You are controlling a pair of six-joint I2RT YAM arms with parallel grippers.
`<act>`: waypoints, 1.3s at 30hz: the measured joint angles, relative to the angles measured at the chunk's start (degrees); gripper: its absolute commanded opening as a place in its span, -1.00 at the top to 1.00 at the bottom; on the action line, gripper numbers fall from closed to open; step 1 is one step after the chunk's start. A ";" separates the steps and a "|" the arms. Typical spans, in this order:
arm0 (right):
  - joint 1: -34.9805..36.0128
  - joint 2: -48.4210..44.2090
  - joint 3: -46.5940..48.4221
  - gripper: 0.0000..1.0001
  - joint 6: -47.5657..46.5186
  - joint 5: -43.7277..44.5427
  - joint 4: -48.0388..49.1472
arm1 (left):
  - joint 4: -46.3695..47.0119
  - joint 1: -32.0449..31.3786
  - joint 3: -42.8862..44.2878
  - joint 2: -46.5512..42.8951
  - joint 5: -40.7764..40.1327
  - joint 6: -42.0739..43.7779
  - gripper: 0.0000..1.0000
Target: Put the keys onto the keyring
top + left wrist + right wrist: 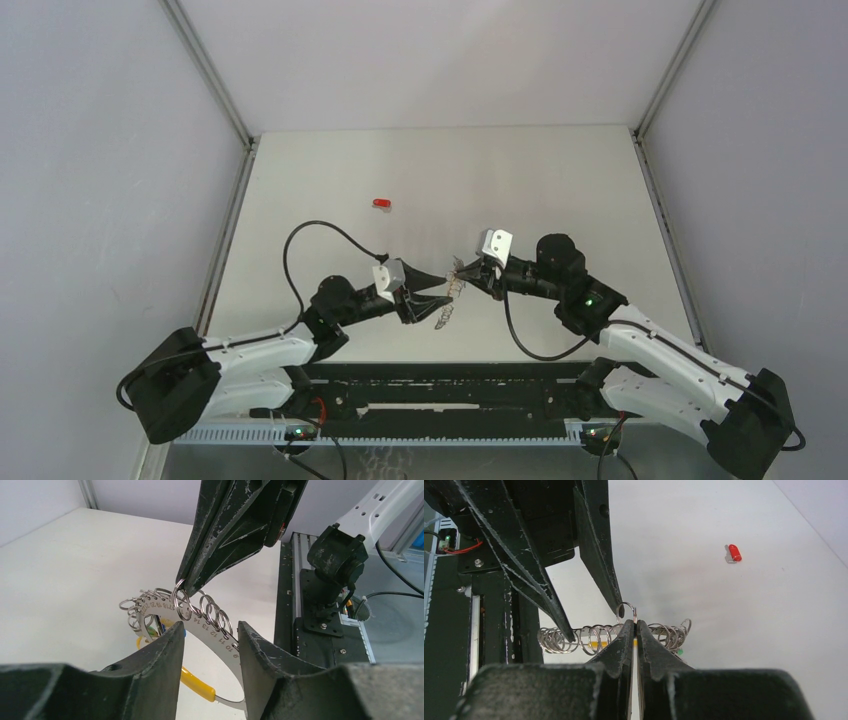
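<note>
right gripper (pixel 634 625) pinching keyring (pixel 559 640), red key (pixel 734 553) well apart

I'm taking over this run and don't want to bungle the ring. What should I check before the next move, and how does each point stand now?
1. Right pincer shut on one small ring: ok.
2. Left pincer gripping the numbered plate: not ok; its jaws straddle the plate, apart.
3. Red key in a pincer: not ok; it lies loose on the table, far from both.
4. Yellow key threaded on: cannot tell; it lies under the plate.
5. Held ring pried open: cannot tell.
</note>
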 measured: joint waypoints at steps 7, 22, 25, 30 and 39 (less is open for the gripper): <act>0.02 -0.52 0.00 1.00 0.04 -0.83 -0.04 | -1.73 0.00 0.00 -0.90 -1.75 0.15 0.11; 0.76 -0.81 0.00 1.00 0.17 -0.61 -0.59 | -3.04 0.00 0.00 -2.56 -3.93 -0.02 0.32; 0.87 -0.81 0.00 1.00 0.15 -0.70 -0.70 | -3.04 0.00 0.13 -2.84 -3.02 -0.02 0.33; 0.87 -0.85 0.00 1.00 0.15 -1.14 -1.18 | -3.21 0.00 0.94 -2.84 -1.03 -0.02 0.45; 0.81 -0.85 0.00 1.00 1.01 -1.62 -1.51 | -3.43 0.15 1.49 -2.84 1.11 0.15 0.83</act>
